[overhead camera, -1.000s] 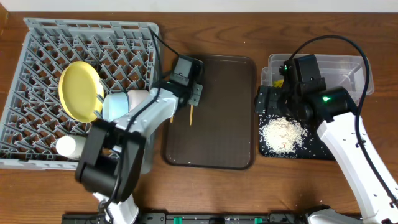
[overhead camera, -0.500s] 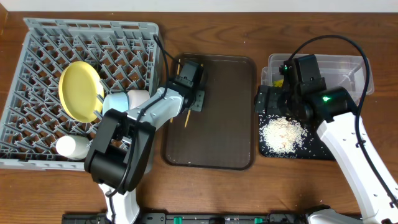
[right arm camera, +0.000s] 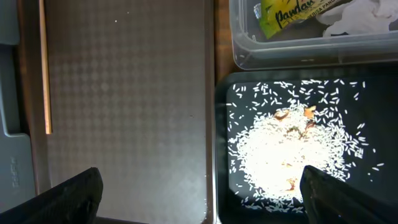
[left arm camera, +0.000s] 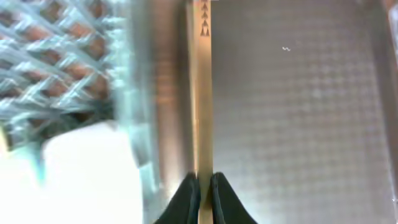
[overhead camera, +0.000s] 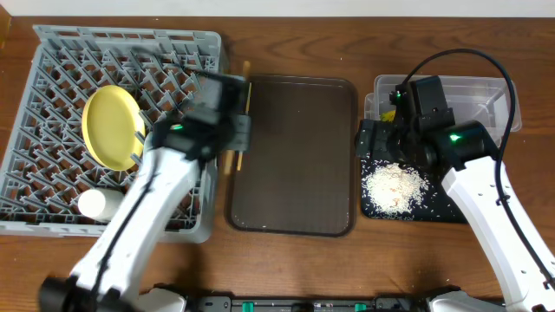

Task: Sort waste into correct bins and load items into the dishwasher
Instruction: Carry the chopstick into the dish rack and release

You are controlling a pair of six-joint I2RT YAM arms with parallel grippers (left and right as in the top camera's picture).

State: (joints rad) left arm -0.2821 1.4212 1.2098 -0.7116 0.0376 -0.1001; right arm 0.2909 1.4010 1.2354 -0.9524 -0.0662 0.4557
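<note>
Left gripper (left arm camera: pixel 200 183) has swung from tray (overhead camera: pixel 295 173) to rack (overhead camera: pixel 52 61) edge, clenched on chopstick (left arm camera: pixel 200 93). Plate (overhead camera: pixel 113 126), cup (overhead camera: pixel 91 204) racked; rice (right arm camera: pixel 280 149) on black tray, wrapper (right arm camera: pixel 292 11) binned. Right gripper (right arm camera: pixel 199 193) released, empty.

Closed left gripper (left arm camera: pixel 200 179) fully on chopstick (left arm camera: pixel 200 93), carried it leftward from the inner area of the brown tray (overhead camera: pixel 303 173) to its left rim beside the grey dish rack (overhead camera: pixel 52 52), swinging left arm (overhead camera: pixel 147 199) over the rack's right side.
</note>
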